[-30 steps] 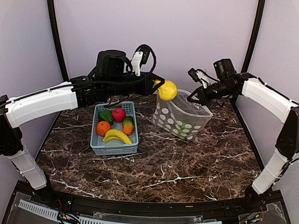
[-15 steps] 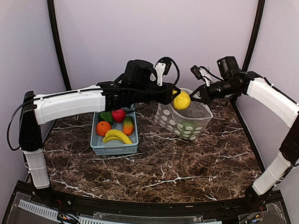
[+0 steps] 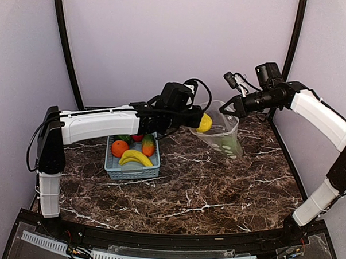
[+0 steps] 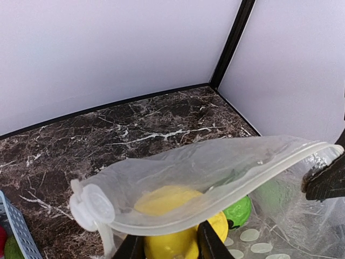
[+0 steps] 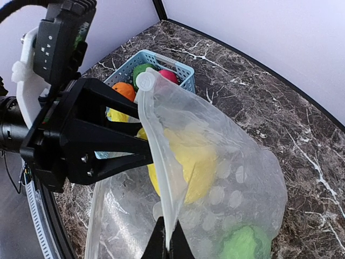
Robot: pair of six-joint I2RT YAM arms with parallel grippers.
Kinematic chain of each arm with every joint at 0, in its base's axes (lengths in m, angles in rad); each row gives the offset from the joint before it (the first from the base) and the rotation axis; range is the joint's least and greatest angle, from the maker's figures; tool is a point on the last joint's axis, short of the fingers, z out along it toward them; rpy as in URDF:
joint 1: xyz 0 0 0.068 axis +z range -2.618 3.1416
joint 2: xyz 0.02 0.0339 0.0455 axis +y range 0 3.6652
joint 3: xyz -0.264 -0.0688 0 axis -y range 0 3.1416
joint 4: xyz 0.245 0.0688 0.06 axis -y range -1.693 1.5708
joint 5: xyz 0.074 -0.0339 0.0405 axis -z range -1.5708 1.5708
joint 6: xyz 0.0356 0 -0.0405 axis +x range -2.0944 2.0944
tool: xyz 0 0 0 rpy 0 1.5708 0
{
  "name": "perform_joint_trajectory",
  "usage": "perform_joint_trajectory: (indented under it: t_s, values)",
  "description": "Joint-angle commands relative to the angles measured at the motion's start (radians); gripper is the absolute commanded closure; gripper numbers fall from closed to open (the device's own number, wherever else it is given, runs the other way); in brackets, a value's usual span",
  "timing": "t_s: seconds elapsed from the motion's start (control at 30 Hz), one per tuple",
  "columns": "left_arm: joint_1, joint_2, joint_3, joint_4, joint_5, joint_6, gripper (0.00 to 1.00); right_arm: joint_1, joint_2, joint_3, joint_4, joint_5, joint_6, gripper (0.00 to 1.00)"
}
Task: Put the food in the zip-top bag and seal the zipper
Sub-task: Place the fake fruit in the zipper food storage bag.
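Two end effectors meet near the table's [image 3: 216, 189] far edge, right of centre. The left end effector [image 4: 171, 244] clenches a yellow plastic toy pear [image 3: 205, 123] inside the clear, polka-dotted zip-top bag [image 3: 227, 137]. The right end effector [image 5: 167, 240] pinches the bag's zipper strip [image 5: 158, 162]. The film looks limp and slippery, so the stiffer rim seems the safest hold.

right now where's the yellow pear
Top view, centre-right: the yellow pear is gripped in the left jaws at the mouth of the zip-top bag, right of the basket.
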Motion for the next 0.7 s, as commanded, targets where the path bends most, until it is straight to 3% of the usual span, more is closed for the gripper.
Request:
perform_joint_trajectory:
  t_s: [0.0, 0.07, 0.13, 0.47, 0.67]
  values:
    - [-0.011, 0.013, 0.051, -0.043, -0.061, 0.006, 0.63, 0.005, -0.030, 0.003, 0.017, -0.044, 0.019, 1.00]
    - [-0.016, 0.015, 0.053, -0.026, -0.041, 0.021, 0.48, 0.005, -0.029, -0.001, 0.020, -0.046, 0.021, 1.00]
    - [-0.021, 0.014, 0.063, -0.017, -0.029, 0.037, 0.44, 0.005, -0.030, -0.005, 0.019, -0.040, 0.020, 1.00]
    - [-0.064, -0.044, 0.100, 0.009, 0.025, 0.104, 0.41, -0.002, -0.042, -0.042, 0.037, 0.019, 0.011, 1.00]
    - [-0.086, -0.205, -0.066, 0.062, 0.096, 0.166, 0.41, -0.009, -0.034, -0.053, 0.045, 0.055, -0.004, 1.00]
